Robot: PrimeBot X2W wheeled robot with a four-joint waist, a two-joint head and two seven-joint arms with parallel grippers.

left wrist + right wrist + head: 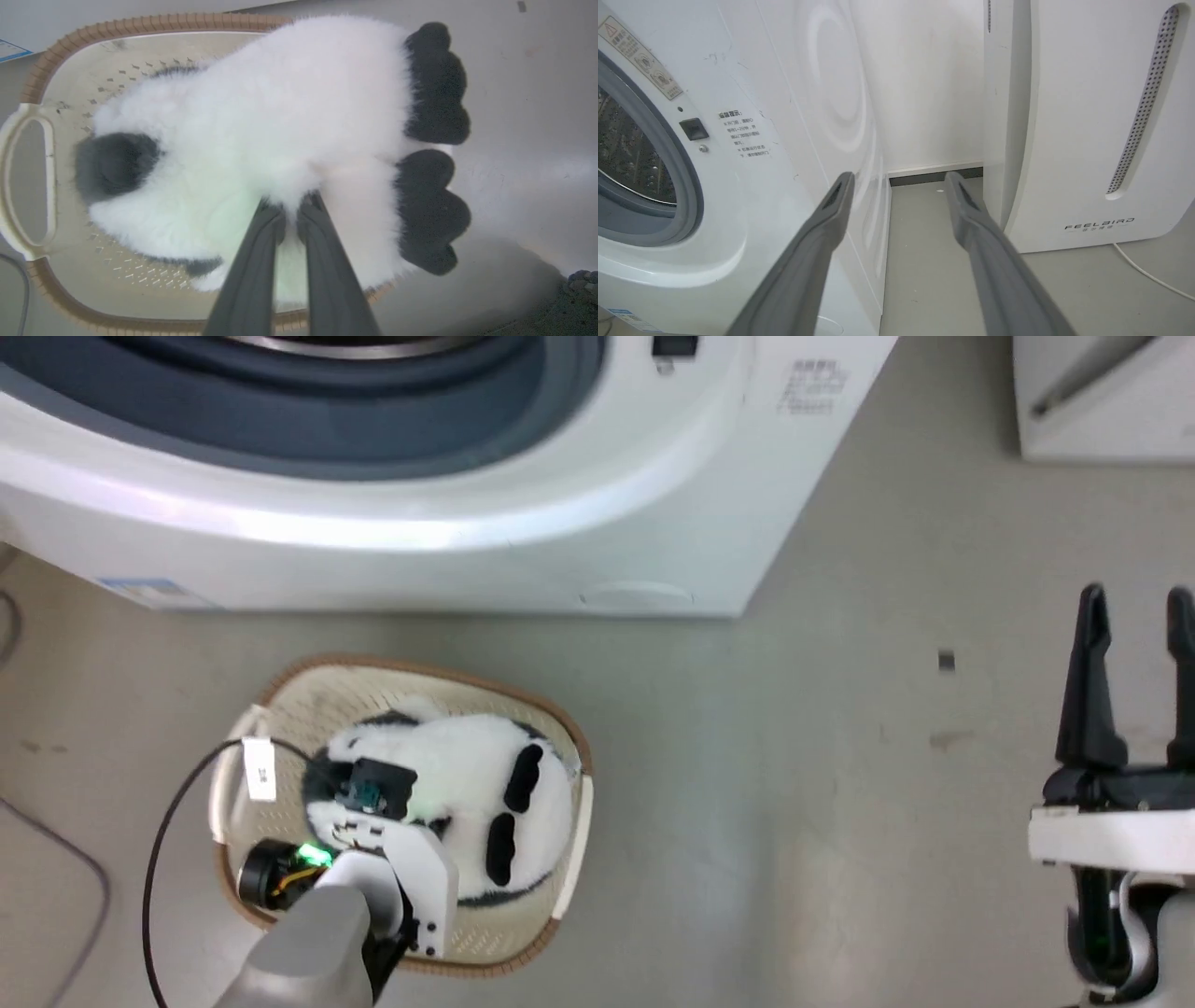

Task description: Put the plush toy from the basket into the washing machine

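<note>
The panda plush toy (pixel 467 765) lies in the cream basket (pixel 571 739) on the floor, in front of the washing machine (pixel 467 532). My left gripper (pixel 378 803) reaches down onto the toy from above. In the left wrist view its fingers (pixel 261 242) stand close together, and the left gripper (pixel 290 211) is shut on a tuft of white fur in the middle of the plush toy (pixel 280 116). The toy's black legs (pixel 434 93) lie within the basket's brown rim (pixel 140 22). My right gripper (pixel 1136 607) hangs open and empty at the right. The washer's porthole (pixel 626 154) is open.
The white FEELBIRD appliance (pixel 1087 140) stands right of the washing machine (pixel 752 224), with a narrow strip of floor between them. A white cord (pixel 1153 275) runs from it across the floor. A dark cable (pixel 89 877) lies on the floor left of the basket.
</note>
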